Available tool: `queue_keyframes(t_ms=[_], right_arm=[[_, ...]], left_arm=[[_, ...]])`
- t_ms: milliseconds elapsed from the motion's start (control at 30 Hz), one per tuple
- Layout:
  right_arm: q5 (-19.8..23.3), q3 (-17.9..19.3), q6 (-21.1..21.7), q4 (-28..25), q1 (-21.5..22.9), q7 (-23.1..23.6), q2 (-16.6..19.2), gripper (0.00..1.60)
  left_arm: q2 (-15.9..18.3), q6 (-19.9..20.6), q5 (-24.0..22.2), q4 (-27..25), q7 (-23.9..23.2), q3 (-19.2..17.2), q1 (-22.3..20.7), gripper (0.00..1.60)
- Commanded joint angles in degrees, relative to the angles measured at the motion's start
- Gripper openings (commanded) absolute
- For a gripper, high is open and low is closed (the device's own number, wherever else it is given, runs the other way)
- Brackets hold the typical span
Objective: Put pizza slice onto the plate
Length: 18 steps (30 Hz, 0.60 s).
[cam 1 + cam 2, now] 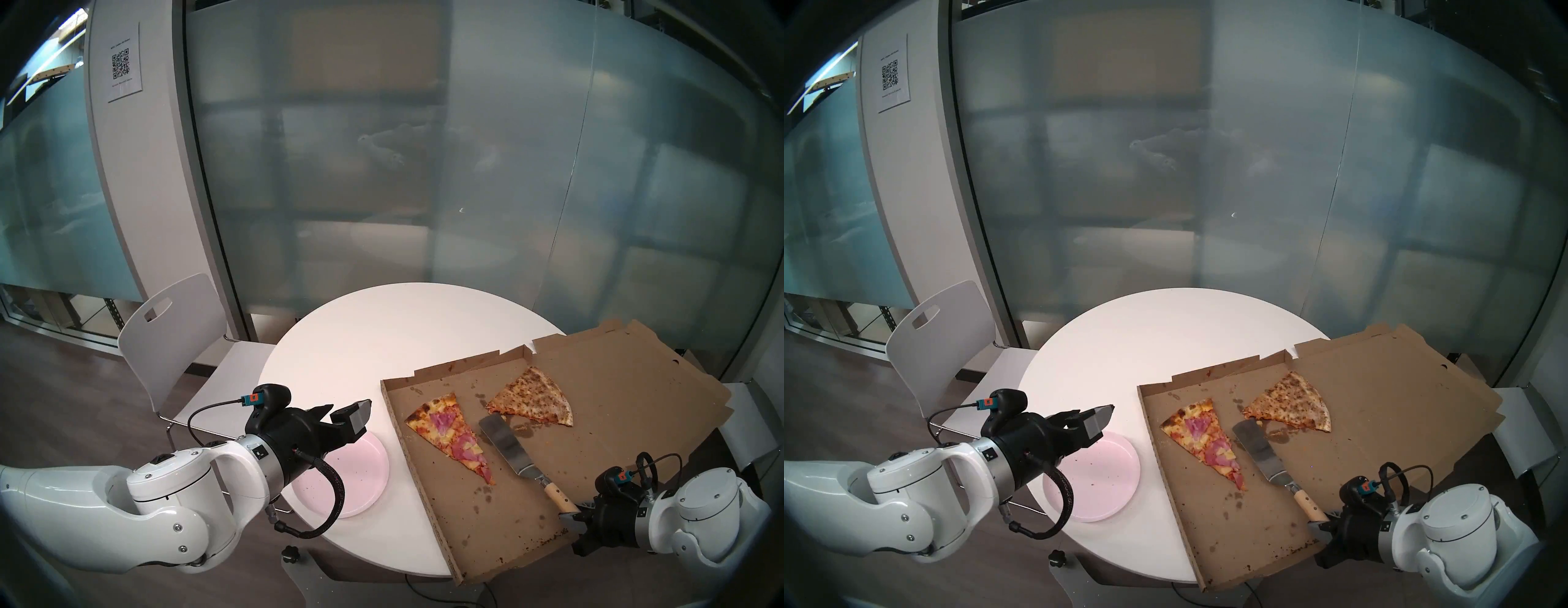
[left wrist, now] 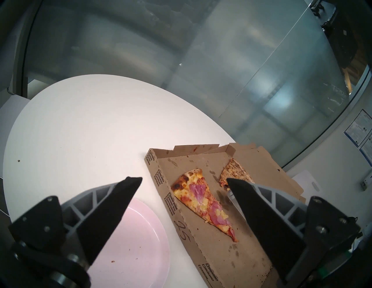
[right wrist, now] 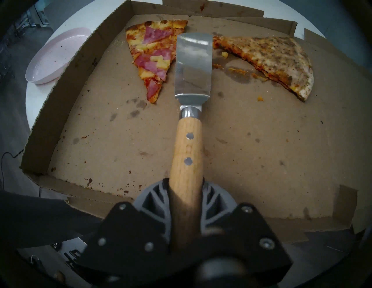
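The pizza slice (image 1: 449, 437) (image 2: 203, 203) (image 3: 153, 56), topped with ham and pineapple, lies in the open cardboard box, tip toward me. The pale pink plate (image 1: 360, 479) (image 2: 130, 241) sits on the table left of the box, partly hidden by my left wrist. My left gripper (image 1: 345, 409) (image 2: 184, 179) hovers open above the plate's far edge, holding nothing. My right gripper (image 1: 570, 516) (image 3: 185, 191) is shut on the wooden handle of a metal spatula (image 1: 505, 446) (image 3: 193, 66). Its blade is held a little above the box floor just right of the slice.
A wider, browned, speckled slice (image 1: 534, 399) (image 3: 271, 58) lies right of the spatula blade. The box (image 1: 466, 530) overhangs the round white table (image 1: 382, 331) on the right, its lid folded back. A white chair (image 1: 169, 339) stands at the table's left, before a frosted glass wall.
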Motion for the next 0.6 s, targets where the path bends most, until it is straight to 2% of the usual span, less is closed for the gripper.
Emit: queue_keyframes(t_ms=[0, 367, 567], right_arm=[[1.10, 2.58, -0.86, 0.72, -0.62, 3.05, 0.95, 0.00], [1.69, 2.75, -1.51, 7.40, 3.22, 7.30, 6.34, 0.00], [1.76, 3.16, -2.15, 9.27, 3.58, 9.93, 8.66, 0.00]], left_arm=[[-1.14, -0.01, 1.04, -0.77, 1.54, 0.59, 0.21, 1.60], [-3.77, -0.30, 3.87, -0.77, 5.10, 2.95, 0.14, 1.60], [-5.36, -1.05, 5.54, -0.77, 7.02, 4.07, -0.09, 1.60]])
